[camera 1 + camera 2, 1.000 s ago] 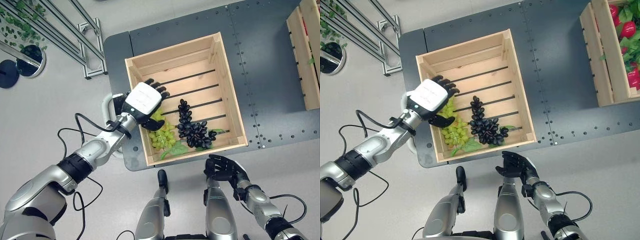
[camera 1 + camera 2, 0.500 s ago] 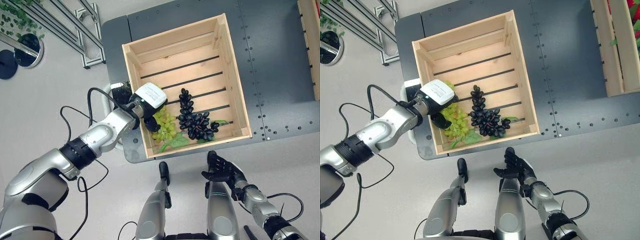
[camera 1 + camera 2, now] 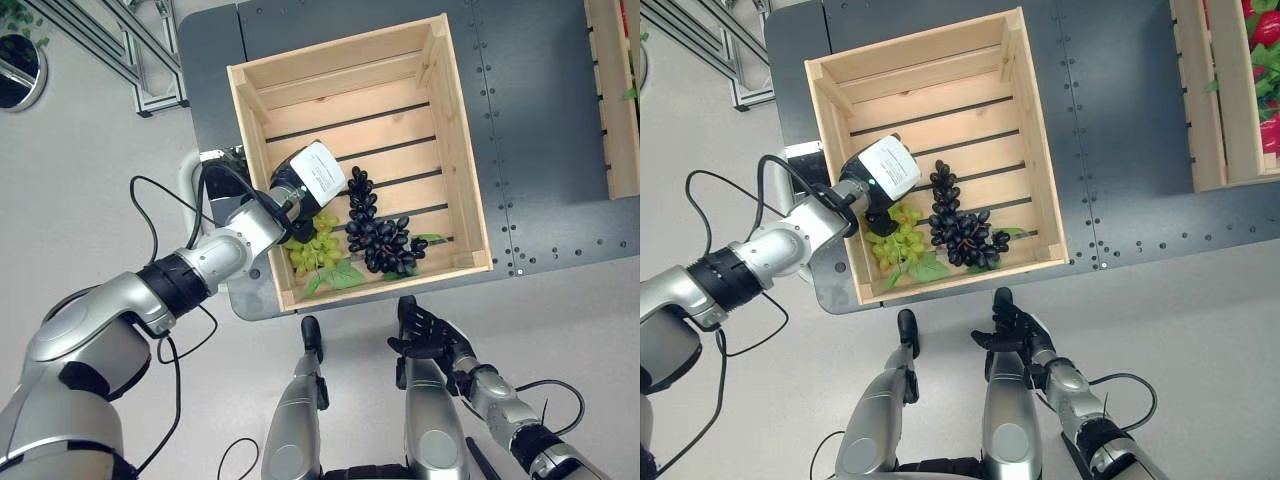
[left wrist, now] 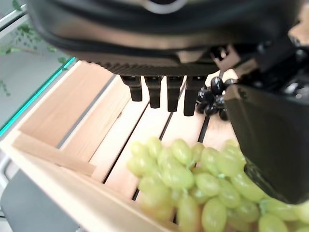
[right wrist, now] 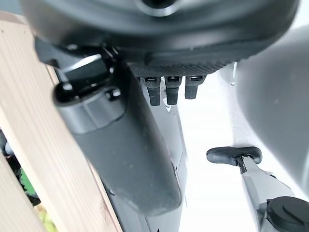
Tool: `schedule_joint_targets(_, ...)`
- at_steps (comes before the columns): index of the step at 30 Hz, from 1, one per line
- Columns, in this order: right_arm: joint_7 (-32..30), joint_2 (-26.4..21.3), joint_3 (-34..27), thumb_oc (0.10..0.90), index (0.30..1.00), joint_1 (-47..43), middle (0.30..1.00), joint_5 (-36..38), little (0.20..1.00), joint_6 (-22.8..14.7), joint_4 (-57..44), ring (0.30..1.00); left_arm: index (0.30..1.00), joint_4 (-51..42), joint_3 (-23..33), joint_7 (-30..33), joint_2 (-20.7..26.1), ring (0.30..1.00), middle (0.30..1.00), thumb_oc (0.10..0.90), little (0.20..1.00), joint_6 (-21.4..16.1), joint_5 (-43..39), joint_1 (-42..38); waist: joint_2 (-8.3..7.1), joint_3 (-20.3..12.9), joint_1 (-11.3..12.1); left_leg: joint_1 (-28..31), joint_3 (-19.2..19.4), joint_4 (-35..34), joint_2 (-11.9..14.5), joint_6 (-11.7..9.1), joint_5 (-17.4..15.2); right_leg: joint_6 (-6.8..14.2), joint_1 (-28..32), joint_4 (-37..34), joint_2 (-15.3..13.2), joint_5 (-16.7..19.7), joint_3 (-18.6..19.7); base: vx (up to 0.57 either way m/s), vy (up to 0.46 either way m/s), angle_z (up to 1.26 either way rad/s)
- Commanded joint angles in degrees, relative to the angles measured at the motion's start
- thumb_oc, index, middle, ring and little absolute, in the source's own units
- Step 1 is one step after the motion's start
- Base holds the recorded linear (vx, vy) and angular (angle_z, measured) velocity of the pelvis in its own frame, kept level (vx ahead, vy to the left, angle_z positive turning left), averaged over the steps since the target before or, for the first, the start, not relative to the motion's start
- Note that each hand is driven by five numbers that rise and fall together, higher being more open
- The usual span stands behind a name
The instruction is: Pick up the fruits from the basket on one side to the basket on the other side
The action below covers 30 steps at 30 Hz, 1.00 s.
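The left robot hand (image 3: 315, 178) is down inside the wooden crate (image 3: 455, 150) on the dark bench (image 3: 540, 120), poised directly over the bunch of green grapes (image 3: 315, 250) near the crate's front left corner. In the left wrist view its fingers (image 4: 159, 92) hang straight above the slats and the thumb (image 4: 270, 140) stands off to one side of the green bunch, so the hand is spread and has not closed on anything (whether the thumb already touches the grapes I cannot tell). A bunch of black grapes (image 3: 382, 235) lies just beside the green one, the two touching or nearly so, with a few green leaves (image 3: 345, 277) at the front wall.

The right robot hand (image 3: 428, 330) hangs low in front of the bench, off the crate, its fingers loosely relaxed and holding nothing.

As for progress, both bunches are in this crate and neither is lifted, so these two remain to be carried. A second crate (image 3: 1220, 100) stands well apart at the right end of the bench and already holds red fruit (image 3: 1268, 155) among leaves. The step in hand looks like the grasp on the green bunch; closing, lifting and carrying across are all left to do.
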Motion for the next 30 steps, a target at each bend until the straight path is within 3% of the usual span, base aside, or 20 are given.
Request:
schedule_joint_targets(1,0.64,1.21,0.69,0.800,0.900,-0.14,0.900,2.63,0.900,-2.16,-2.54,0.900,0.900,3.24,1.80,-0.95,1.89,0.900,0.900,0.800,0.900,1.33,7.02,-6.91,-3.08,-0.62,0.07,-7.93,-0.12,8.51,0.00,1.40,-2.57,0.01,-2.20,4.12,-0.27,-1.78,3.35,0.00,0.000,0.00)
schedule_joint_targets(7,0.09,1.50,1.35,0.800,0.900,-0.59,0.900,2.54,0.900,-2.23,-2.63,0.900,0.900,3.45,0.75,-13.12,-0.11,0.900,0.900,0.800,0.900,2.06,5.76,-7.34,-3.30,-0.62,-0.59,-8.48,0.48,8.48,-0.07,1.36,-2.56,-0.02,-2.71,3.57,-0.19,-1.54,3.68,0.00,0.000,0.00)
schedule_joint_targets(10,-0.25,1.48,1.33,0.800,0.900,-0.40,0.900,2.44,0.900,-2.33,-2.75,0.900,0.900,0.40,0.96,-13.52,0.30,0.900,0.900,0.800,0.900,3.67,2.58,-7.70,-3.21,-0.62,-0.41,-8.53,0.41,7.85,-0.11,1.51,-2.29,0.06,-2.91,3.31,-0.25,-1.30,3.76,0.00,0.000,0.00)
schedule_joint_targets(16,-0.91,1.24,0.14,0.800,0.900,1.23,0.900,2.44,0.900,-3.35,-3.09,0.900,0.900,-11.06,5.05,-10.01,4.51,0.900,0.900,0.800,0.900,4.79,-0.03,-8.51,-2.39,-0.62,1.06,-7.38,-0.18,4.99,-0.65,1.58,-1.57,0.20,-1.59,0.96,-0.55,-0.59,2.42,0.01,-0.001,0.00)
schedule_joint_targets(24,-1.42,1.40,-2.04,0.800,0.900,3.84,0.900,2.23,0.900,-4.40,-4.20,0.900,0.900,-21.78,13.32,-4.01,11.13,0.900,0.900,0.800,0.900,2.23,-1.67,-5.24,-1.59,-0.62,2.88,-7.50,-1.14,5.46,-1.22,1.77,-1.76,0.28,-1.18,1.20,-1.22,-0.55,1.21,0.00,-0.009,0.02)
schedule_joint_targets(30,-1.69,1.49,-2.63,0.800,0.900,4.49,0.900,1.65,0.900,-4.15,-4.65,0.900,0.900,-24.55,16.22,-1.26,13.15,0.900,0.900,0.800,0.900,-0.53,-1.91,-3.31,-1.32,-0.62,3.31,-7.06,-1.20,5.28,-1.27,1.78,-1.76,0.34,-0.49,0.82,-1.39,-0.45,0.98,0.00,-0.003,0.04)
